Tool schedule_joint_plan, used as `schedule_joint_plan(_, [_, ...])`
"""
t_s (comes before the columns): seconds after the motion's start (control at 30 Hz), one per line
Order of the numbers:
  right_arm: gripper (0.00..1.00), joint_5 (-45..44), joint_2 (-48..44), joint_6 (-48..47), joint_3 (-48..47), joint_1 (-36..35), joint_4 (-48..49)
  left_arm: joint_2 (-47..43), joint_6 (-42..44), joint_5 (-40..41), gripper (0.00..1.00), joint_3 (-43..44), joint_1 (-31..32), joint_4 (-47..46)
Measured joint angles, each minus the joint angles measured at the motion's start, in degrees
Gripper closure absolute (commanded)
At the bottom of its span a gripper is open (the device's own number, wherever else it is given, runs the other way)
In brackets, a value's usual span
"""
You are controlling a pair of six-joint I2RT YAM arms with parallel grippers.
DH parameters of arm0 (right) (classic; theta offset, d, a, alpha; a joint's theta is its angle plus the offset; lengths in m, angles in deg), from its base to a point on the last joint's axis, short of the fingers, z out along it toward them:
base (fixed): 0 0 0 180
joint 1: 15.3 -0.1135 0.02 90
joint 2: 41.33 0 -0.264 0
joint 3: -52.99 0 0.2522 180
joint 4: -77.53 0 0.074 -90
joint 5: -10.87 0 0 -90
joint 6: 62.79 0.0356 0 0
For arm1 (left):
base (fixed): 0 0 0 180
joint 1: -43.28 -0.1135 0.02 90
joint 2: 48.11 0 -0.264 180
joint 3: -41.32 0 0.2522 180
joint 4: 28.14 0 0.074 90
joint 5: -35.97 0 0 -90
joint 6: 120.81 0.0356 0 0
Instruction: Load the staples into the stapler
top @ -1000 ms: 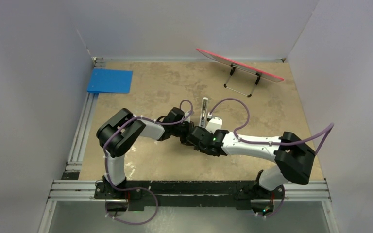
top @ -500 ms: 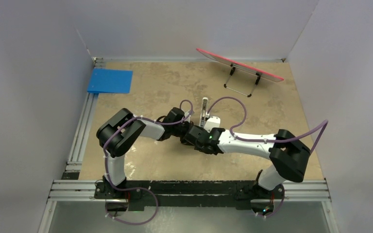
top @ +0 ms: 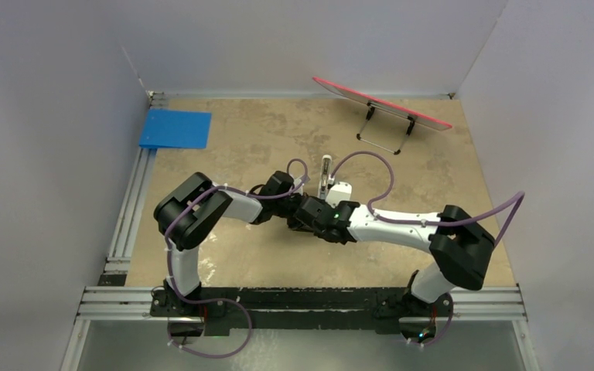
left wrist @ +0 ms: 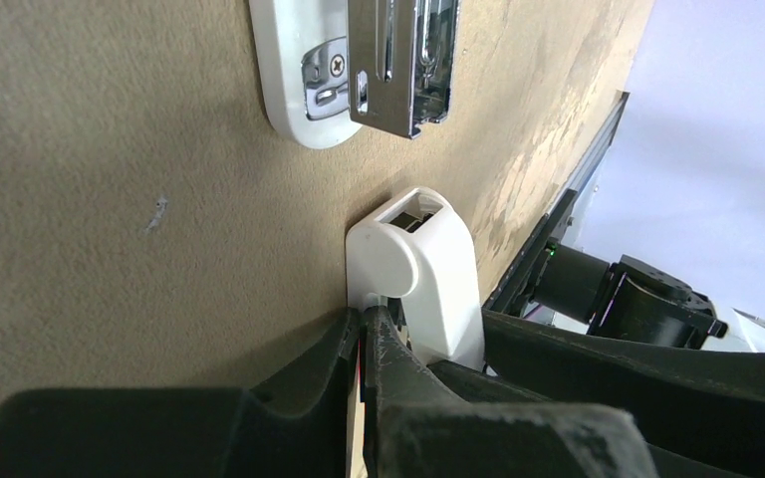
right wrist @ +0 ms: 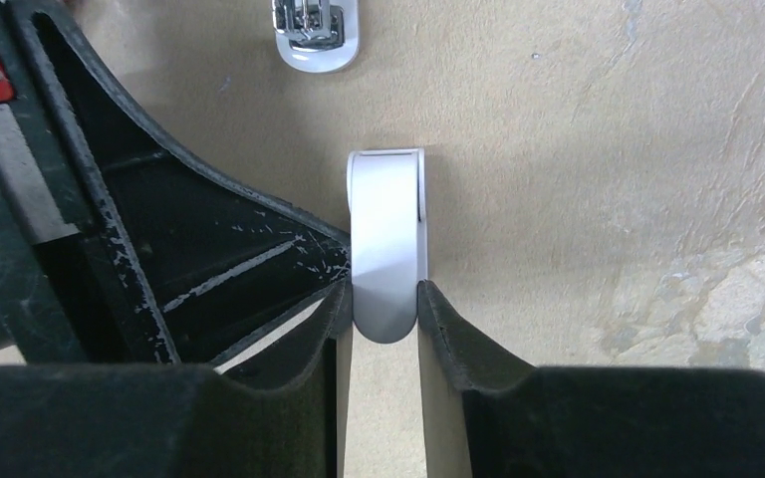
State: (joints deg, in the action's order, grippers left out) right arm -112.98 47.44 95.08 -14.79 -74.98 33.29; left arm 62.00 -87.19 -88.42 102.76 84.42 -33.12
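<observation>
R fingers [right wrist: 453, 334] nipping smooth round-ended white plastic piece [right wrist: 386, 234], L fingers [left wrist: 319, 363] shut, white stapler [left wrist: 388, 60] w/ chrome rail nearby

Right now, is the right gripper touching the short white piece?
Touching. The right wrist view shows the right gripper pinching the short white piece at its rounded end, with no gap on either side.

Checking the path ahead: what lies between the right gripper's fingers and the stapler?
In the right wrist view, the short white piece, gripped by the right fingers, then bare table up to the stapler.
</observation>
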Motion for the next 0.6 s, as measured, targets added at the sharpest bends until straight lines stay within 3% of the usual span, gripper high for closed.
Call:
schedule_joint_plan(0.17, [0.8,1.07,-0.07,0.04,2.51,0.17,2.75,0.09,-0.02,-0.44,1.0,0.0,-0.11,-0.22])
schedule_joint_plan(0.6, [0.81,3.8,-1.62,-1.38,6.03,1.6,7.41,0.15,0.0,-0.92,0.99,0.0,-0.26,-0.22])
